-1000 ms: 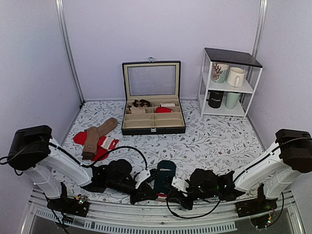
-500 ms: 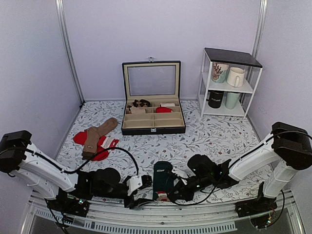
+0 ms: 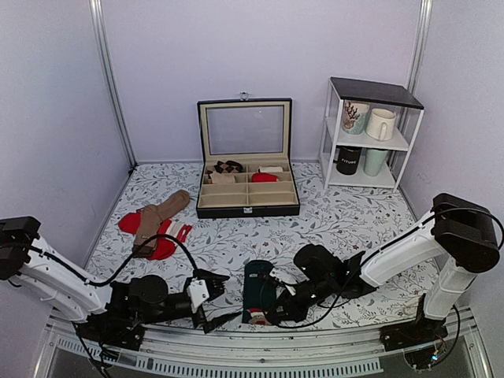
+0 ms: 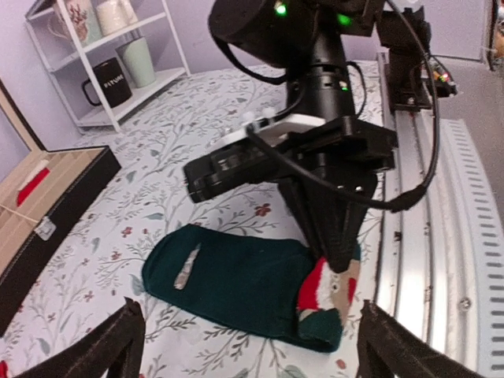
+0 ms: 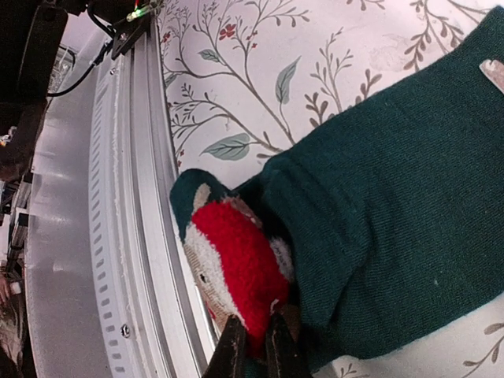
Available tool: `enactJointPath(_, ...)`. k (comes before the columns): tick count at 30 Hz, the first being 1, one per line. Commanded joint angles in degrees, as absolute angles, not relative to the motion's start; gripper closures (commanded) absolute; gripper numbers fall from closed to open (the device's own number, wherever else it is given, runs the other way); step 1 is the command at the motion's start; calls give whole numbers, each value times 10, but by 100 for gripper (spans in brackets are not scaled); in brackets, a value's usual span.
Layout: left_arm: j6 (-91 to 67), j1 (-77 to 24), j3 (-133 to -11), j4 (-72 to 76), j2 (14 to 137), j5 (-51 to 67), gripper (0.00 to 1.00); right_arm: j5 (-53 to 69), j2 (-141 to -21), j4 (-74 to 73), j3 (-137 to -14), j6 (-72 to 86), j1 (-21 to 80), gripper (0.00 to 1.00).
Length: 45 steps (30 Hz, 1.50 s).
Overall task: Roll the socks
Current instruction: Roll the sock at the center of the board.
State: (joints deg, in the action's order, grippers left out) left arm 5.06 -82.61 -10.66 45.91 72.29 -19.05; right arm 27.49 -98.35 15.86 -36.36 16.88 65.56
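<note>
Pinching the lower, red-patterned end of the dark teal socks (image 3: 258, 287) at bottom centre, the right gripper (image 5: 253, 346) is clamped tight. The left gripper (image 3: 219, 298) gapes empty beside them. The socks lie mostly flat, so rolling seems barely begun.

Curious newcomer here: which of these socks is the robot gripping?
The dark teal-green socks at the near edge; the right gripper pinches their red-patterned end. The tan socks and red socks lie untouched.
</note>
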Motion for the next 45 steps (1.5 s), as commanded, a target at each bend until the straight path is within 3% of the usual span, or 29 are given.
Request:
enactJointPath(1, 64, -825, -165, 412, 780, -93, 16, 253, -1029, 54, -355, 160, 653, 93)
enactJointPath(7, 46, -827, -206, 423, 894, -23, 34, 255, -1032, 51, -360, 155, 652, 93)
enactJointPath(16, 18, -824, -201, 430, 927, -48, 34, 258, -1029, 51, -355, 150, 651, 93)
enactJointPath(21, 12, -823, -200, 432, 936, -60, 40, 262, -1035, 52, -357, 146, 649, 93)
enactJointPath(26, 11, -823, -176, 461, 912, -104, 25, 262, -1035, 54, -354, 147, 649, 93)
enactJointPath(30, 20, -822, -171, 463, 897, -113, 21, 263, -1036, 54, -354, 149, 649, 93)
enactJointPath(33, 19, -821, -176, 464, 911, -96, 24, 263, -1038, 54, -354, 149, 649, 93)
enactJointPath(38, 16, -821, -189, 468, 937, -74, 38, 265, -1040, 54, -355, 151, 649, 93)
enactJointPath(45, 14, -818, -193, 474, 954, -71, 44, 269, -1041, 54, -353, 154, 649, 93)
